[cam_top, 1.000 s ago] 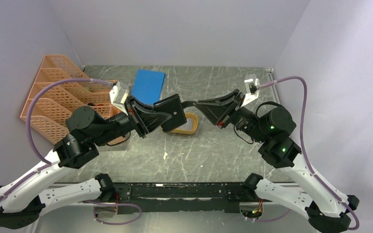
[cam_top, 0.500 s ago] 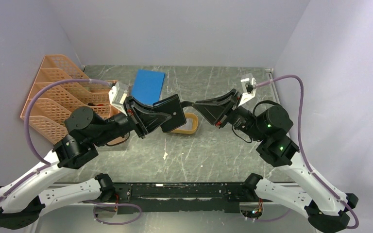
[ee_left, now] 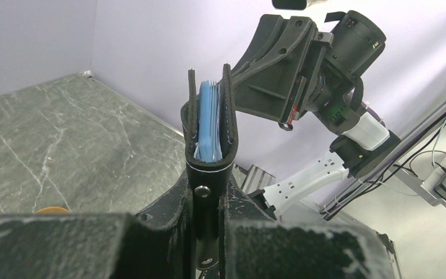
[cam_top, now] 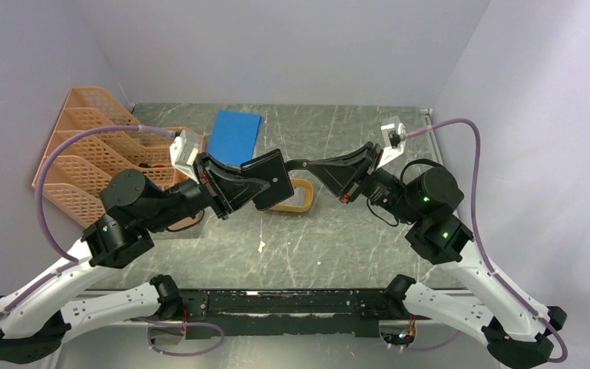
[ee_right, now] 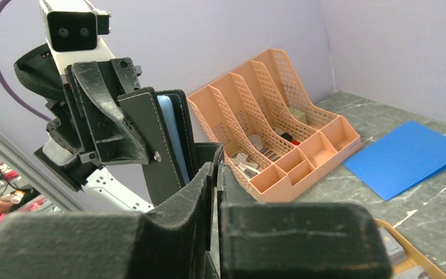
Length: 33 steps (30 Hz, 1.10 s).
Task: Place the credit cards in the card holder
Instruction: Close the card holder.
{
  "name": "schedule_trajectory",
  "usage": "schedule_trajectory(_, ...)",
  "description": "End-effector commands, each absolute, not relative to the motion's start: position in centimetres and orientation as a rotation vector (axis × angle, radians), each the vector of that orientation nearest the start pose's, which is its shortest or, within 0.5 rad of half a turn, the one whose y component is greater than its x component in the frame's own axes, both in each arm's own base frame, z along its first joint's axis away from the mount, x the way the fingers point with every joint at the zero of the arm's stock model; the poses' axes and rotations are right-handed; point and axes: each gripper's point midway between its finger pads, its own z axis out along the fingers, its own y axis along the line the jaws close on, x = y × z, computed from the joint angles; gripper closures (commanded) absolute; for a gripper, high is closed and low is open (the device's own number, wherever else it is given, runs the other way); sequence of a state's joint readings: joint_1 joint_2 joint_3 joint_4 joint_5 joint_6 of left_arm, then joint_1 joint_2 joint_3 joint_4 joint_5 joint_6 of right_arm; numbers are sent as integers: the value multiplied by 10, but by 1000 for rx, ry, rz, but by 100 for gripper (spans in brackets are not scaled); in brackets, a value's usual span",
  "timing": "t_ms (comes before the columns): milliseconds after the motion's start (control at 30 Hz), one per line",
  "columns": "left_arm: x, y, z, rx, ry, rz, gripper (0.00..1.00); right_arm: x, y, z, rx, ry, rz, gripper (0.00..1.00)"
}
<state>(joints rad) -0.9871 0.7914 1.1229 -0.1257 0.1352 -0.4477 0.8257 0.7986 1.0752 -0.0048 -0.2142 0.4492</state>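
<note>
card holder (ee_left: pixel 208 173) clamped in the left jaws

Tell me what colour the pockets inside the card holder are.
Light blue, inside the black card holder; clearest in the left wrist view.

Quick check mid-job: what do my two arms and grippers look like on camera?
White lower links, black joints. The left gripper and right gripper are black, wedge-shaped. A purple cable loops to each white wrist camera. Green lights glow on joints.
</note>
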Motion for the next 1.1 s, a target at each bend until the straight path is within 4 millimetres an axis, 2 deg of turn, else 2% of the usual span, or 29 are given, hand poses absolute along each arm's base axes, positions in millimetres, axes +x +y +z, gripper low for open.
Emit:
schedule_trajectory(0, 122, -263, 465, 530, 1345, -1287, 95, 156, 253, 469, -459, 1291, 1229, 98)
schedule_trajectory(167, 126, -264, 461, 519, 1364, -1267, 95, 151, 252, 472, -479, 1278, 1236, 100)
schedule_trajectory(333, 146, -268, 450, 461, 1444, -1191, 95, 145, 255, 470, -587, 1304, 1198, 100)
schedule_trajectory(633, 172, -293, 439, 424, 1550, -1146, 95, 164, 260, 445, -652, 1434, 1057, 100)
schedule_trajectory(767, 183, -298, 435, 382, 1584, -1120, 95, 172, 263, 435, -662, 1468, 1022, 100)
schedule_trajectory(1067, 183, -307, 437, 373, 1577, -1166, 95, 184, 262, 413, -656, 1526, 952, 100)
